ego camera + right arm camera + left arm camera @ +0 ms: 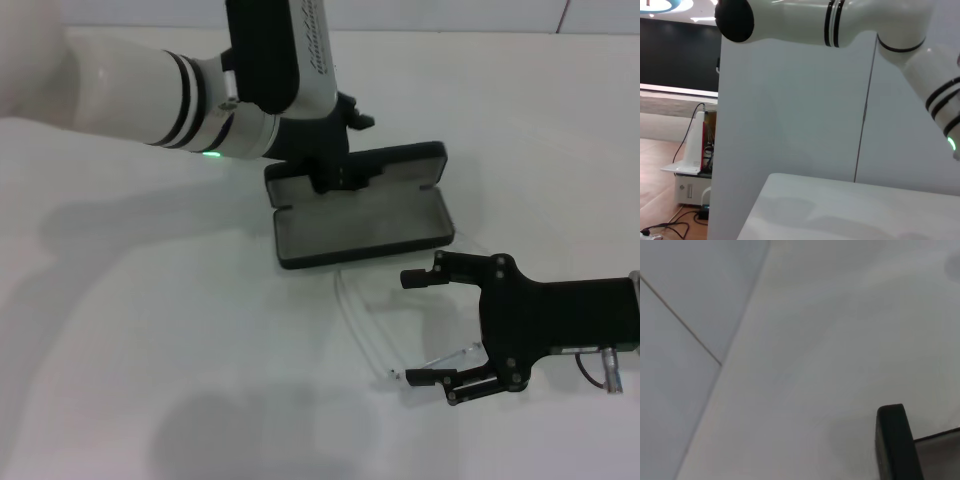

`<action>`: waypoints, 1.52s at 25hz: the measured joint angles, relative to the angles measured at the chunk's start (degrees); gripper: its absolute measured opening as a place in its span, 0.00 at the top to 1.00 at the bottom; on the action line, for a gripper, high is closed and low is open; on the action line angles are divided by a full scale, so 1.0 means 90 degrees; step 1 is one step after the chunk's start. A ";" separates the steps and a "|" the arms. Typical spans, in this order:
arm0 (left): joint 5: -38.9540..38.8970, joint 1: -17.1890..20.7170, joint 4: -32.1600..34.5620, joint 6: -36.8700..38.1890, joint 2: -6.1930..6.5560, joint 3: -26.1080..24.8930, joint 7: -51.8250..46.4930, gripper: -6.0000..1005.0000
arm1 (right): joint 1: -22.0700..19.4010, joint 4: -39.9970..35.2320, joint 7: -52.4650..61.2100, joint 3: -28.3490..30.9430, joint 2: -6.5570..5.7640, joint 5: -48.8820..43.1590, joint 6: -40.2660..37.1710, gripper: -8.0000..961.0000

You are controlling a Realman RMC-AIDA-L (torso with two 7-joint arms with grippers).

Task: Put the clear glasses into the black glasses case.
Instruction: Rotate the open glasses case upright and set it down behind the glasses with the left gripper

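The black glasses case [360, 215] lies open on the white table, grey lining up, lid tilted back. A corner of the case [895, 445] also shows in the left wrist view. My left gripper [333, 172] comes down from the upper left and is opening just above the case's hinge, near the lid. The clear glasses [362, 325] lie on the table just in front of the case, faint, one thin arm [440, 357] pointing toward my right gripper. My right gripper [408, 328] is low over the table on the right, open, its fingertips either side of the glasses' right end.
The white left arm [840, 25] crosses the top of the right wrist view. The white table [150, 350] ends at an edge [755, 210] seen in that view, with a floor and cables below. A pale wall [685, 300] stands behind the table.
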 joint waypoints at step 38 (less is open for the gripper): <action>0.0196 -0.0271 -0.0755 -0.0939 -0.0032 0.0273 0.0427 0.46 | 0.0012 0.0061 -0.0042 -0.0143 0.0031 -0.0018 0.0012 0.09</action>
